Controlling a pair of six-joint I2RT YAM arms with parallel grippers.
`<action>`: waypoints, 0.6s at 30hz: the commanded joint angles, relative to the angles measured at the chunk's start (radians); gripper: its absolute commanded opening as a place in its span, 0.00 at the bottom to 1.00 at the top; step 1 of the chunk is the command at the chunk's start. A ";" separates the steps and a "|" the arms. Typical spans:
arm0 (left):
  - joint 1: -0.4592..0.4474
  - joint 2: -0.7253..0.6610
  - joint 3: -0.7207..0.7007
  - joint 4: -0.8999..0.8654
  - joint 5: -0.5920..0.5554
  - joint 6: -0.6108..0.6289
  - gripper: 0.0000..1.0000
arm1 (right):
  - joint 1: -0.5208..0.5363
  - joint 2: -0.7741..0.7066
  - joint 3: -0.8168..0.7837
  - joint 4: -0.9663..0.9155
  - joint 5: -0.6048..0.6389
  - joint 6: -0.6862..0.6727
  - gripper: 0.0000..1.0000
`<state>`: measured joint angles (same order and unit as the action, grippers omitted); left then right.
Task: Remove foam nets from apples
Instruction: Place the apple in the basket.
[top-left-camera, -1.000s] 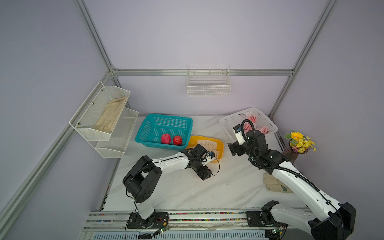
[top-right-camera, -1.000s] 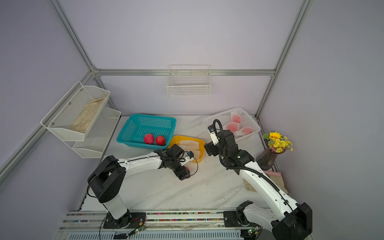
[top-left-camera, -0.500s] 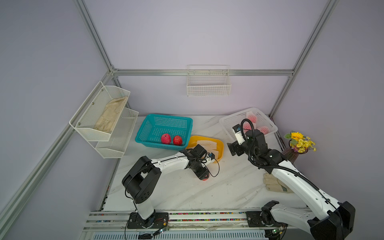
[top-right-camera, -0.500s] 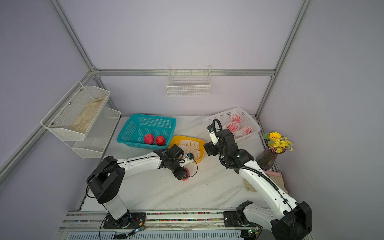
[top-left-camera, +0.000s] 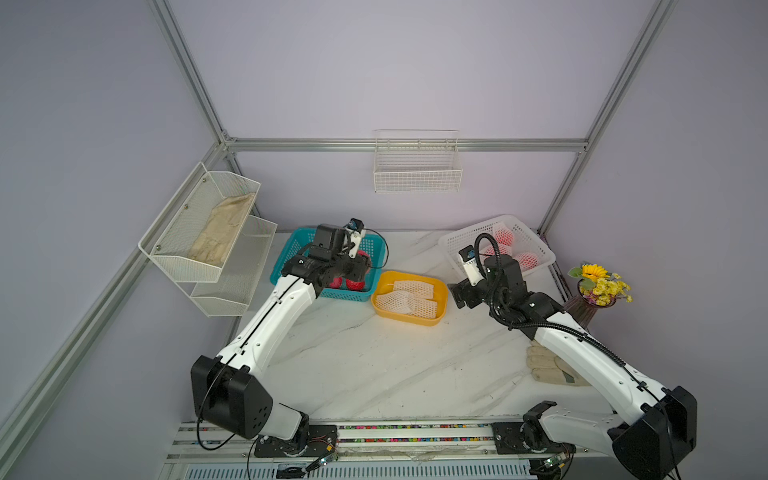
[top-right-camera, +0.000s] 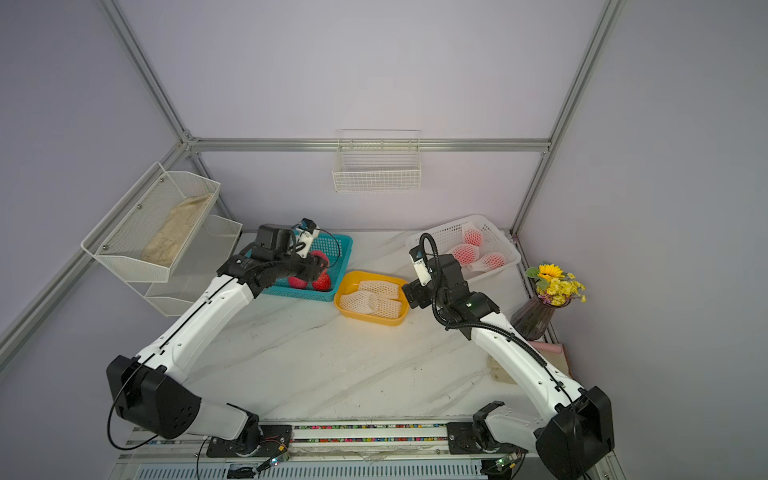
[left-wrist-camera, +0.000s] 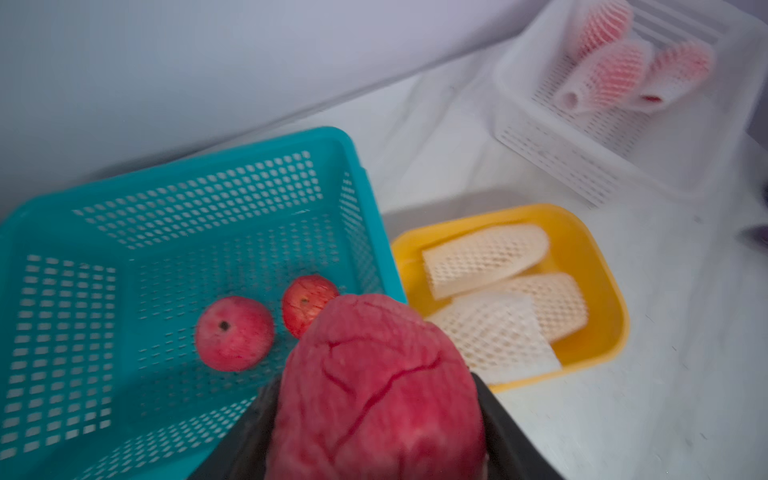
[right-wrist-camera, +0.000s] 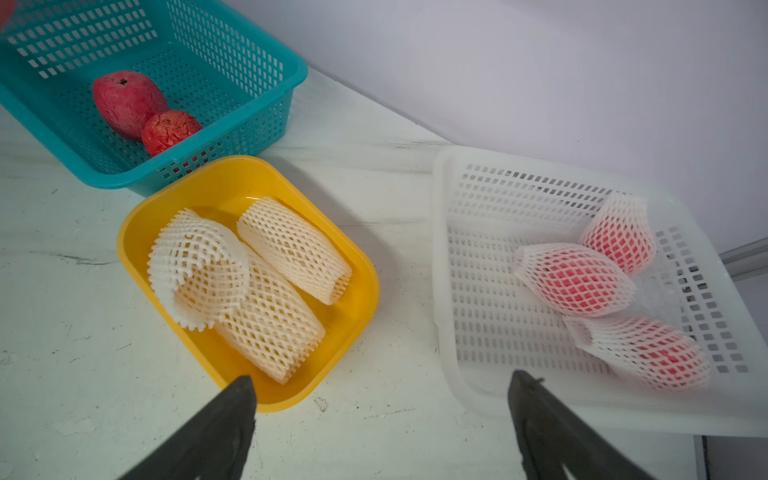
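Left wrist view: left jaws clamp a bare apple (left-wrist-camera: 374, 386) over the teal basket (left-wrist-camera: 199, 195), w/ 2 more bare apples (left-wrist-camera: 234, 332) inside; 3 empty foam nets (left-wrist-camera: 484, 253) lie in the yellow tray (left-wrist-camera: 598, 249), so approx half done. Right jaws gape wide, empty, above the counter (right-wrist-camera: 395, 187) btwn tray and white basket (right-wrist-camera: 453, 291), where 3 netted apples (right-wrist-camera: 575, 278) wait. Held apple is blurred, cut off at frame edge.
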<state>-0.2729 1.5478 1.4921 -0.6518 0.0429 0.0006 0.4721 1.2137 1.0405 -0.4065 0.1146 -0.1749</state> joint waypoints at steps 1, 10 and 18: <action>0.061 0.174 0.110 0.012 -0.040 -0.039 0.47 | -0.003 0.008 0.018 0.048 -0.017 0.025 0.96; 0.125 0.567 0.476 0.023 -0.039 -0.073 0.47 | -0.003 0.037 -0.007 0.085 0.003 0.039 0.95; 0.127 0.694 0.522 -0.040 0.008 -0.086 0.48 | -0.083 0.192 0.074 0.079 0.038 -0.031 0.97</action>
<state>-0.1471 2.2333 1.9614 -0.6827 0.0261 -0.0685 0.4301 1.3399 1.0618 -0.3466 0.1406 -0.1837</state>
